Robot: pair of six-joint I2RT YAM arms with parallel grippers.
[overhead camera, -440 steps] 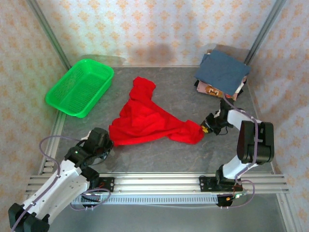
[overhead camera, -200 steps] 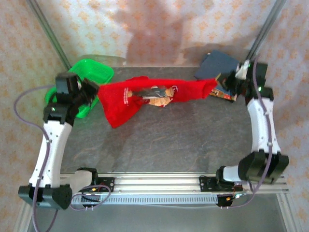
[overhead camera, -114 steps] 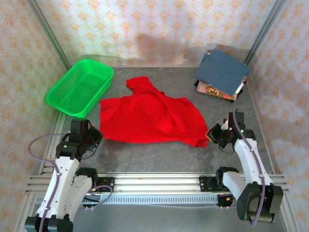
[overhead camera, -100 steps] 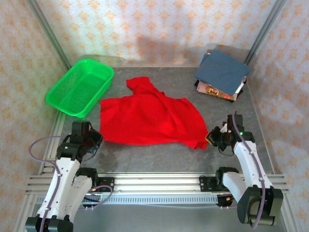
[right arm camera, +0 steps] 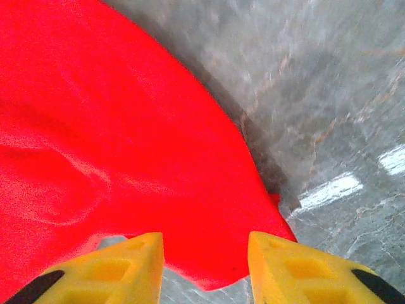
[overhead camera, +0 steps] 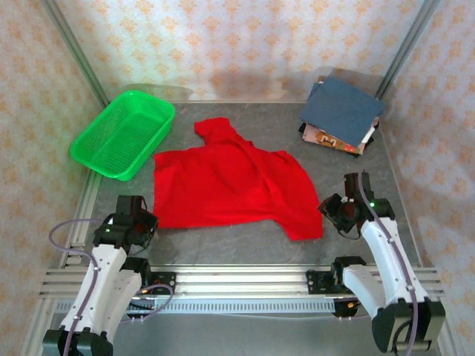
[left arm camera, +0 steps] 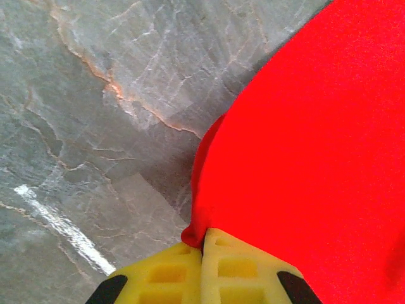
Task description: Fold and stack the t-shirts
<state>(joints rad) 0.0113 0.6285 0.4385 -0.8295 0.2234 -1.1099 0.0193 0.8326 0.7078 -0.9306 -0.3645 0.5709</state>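
A bright red t-shirt (overhead camera: pixel 230 189) lies spread flat, back side up, in the middle of the grey table (overhead camera: pixel 245 245). My left gripper (overhead camera: pixel 145 221) sits at its near left corner, shut on a pinch of the red hem (left arm camera: pixel 201 221). At the shirt's near right corner my right gripper (overhead camera: pixel 327 208) stands open. That red corner (right arm camera: pixel 221 278) lies loose on the table between the yellow fingers (right arm camera: pixel 136 259). A folded slate-blue t-shirt (overhead camera: pixel 343 107) tops a stack at the back right, over a patterned one (overhead camera: pixel 326 138).
A green mesh basket (overhead camera: pixel 122 133) stands at the back left, just beyond the shirt's left edge. Patterned walls close in the table on three sides. A metal rail (overhead camera: pixel 237 280) runs along the near edge.
The red shirt has come down from being held stretched in the air to lying flat. Both arms have drawn back toward the near edge. The right gripper has opened and let go of its corner.
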